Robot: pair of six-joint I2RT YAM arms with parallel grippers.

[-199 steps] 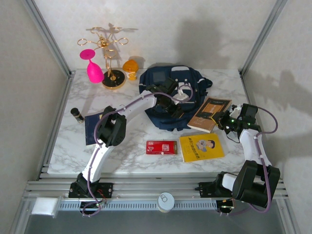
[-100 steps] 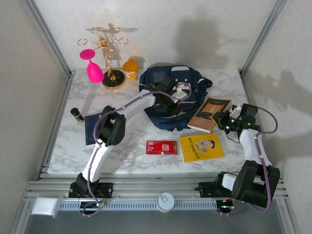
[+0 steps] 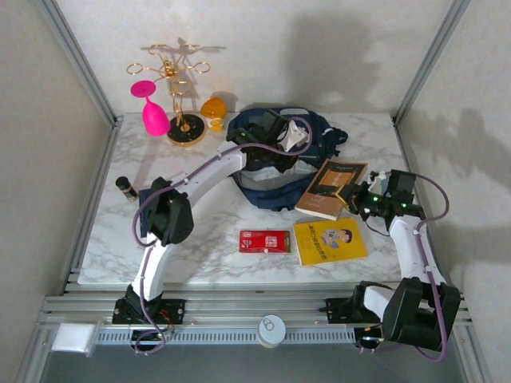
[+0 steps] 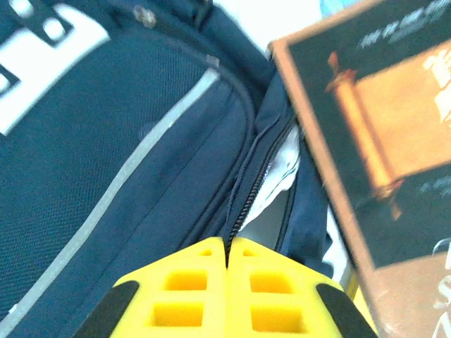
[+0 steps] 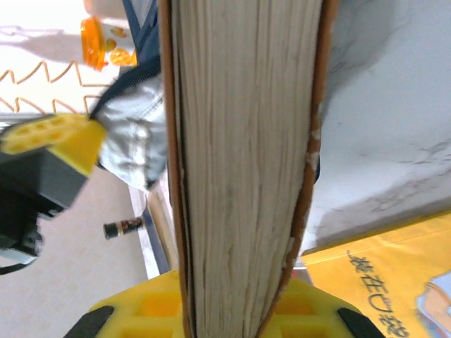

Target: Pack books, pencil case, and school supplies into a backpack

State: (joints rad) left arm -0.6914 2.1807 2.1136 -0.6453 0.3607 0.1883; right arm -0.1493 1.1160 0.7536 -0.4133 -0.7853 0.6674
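pinching the backpack's zip edge, brown book at its side

your left pincer (image 4: 227,248) is closed tight on the zip edge of the backpack (image 3: 271,191), which sits at the far middle of the surface (image 3: 207,259). your right pincer (image 5: 236,310) clamps narrowly on the near end of the brown book (image 3: 331,187); the book's far end is just beside the open zip. the yellow book (image 3: 330,240) lies flat at the near right, the red box (image 3: 264,241) just left of it, the navy booklet (image 3: 145,203) at the left.
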